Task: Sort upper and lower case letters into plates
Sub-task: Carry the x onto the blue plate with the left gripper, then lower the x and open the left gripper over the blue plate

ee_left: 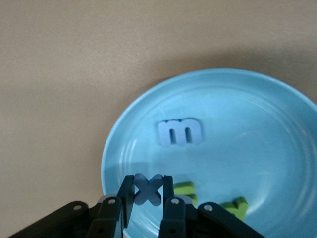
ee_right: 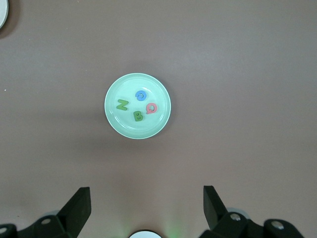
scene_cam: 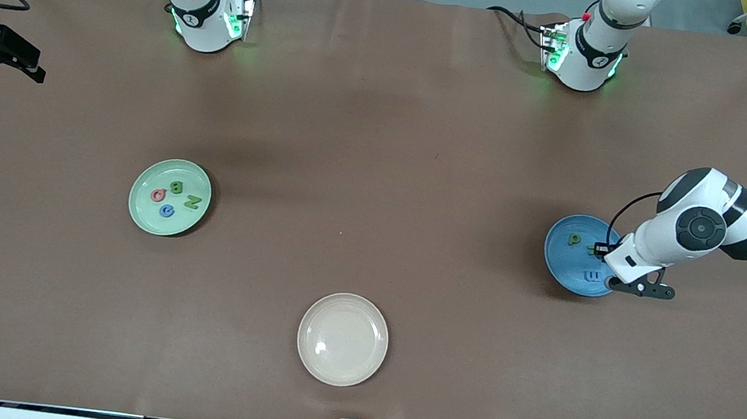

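While the right gripper point(ee_right: 143, 208) is held high over the table point(scene_cam: 382, 133) with its fingers spread wide, four foam letters are seen in the round pale green plastic plate point(scene_cam: 169, 197) toward the right arm's end: a pink Q point(scene_cam: 158, 195), a green B point(scene_cam: 175, 187), a green N point(scene_cam: 193, 201) and a blue G point(scene_cam: 166, 211). Nearer the front camera, a round cream-beige plate point(scene_cam: 342, 339) is set. Toward the left arm's end, a grey-blue foam x point(ee_left: 147, 190) is pinched by the left gripper point(ee_left: 147, 198) over the rim of the round sky blue plastic plate point(scene_cam: 568, 260), where a blue m point(ee_left: 180, 132) and green letters point(ee_left: 237, 206) are lying.
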You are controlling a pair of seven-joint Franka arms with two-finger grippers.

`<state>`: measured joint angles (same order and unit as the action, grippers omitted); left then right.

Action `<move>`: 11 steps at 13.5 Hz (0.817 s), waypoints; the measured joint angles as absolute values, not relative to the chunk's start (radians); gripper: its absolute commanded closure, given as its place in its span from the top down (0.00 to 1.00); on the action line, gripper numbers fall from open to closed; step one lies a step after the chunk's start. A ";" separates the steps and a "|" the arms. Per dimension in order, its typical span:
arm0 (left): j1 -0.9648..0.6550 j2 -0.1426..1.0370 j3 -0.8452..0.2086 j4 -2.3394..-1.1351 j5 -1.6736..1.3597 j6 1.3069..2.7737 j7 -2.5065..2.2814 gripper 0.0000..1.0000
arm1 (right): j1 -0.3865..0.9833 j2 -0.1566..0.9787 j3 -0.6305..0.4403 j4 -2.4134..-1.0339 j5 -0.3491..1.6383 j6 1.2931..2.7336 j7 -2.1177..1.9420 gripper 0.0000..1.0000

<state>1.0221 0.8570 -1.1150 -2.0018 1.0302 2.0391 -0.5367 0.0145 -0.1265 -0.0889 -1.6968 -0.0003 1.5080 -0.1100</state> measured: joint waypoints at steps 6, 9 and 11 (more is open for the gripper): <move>1.004 0.862 -1.082 -2.006 1.039 2.086 -0.535 0.16 | 0.015 -0.126 -0.089 -1.697 0.000 1.508 -0.110 1.00; 0.992 0.863 -1.063 -2.007 1.039 2.098 -0.535 0.18 | 0.017 -0.126 -0.088 -1.697 0.000 1.508 -0.110 1.00; 0.991 0.863 -1.063 -2.007 1.039 2.098 -0.535 0.57 | 0.021 -0.127 -0.088 -1.697 0.000 1.508 -0.110 1.00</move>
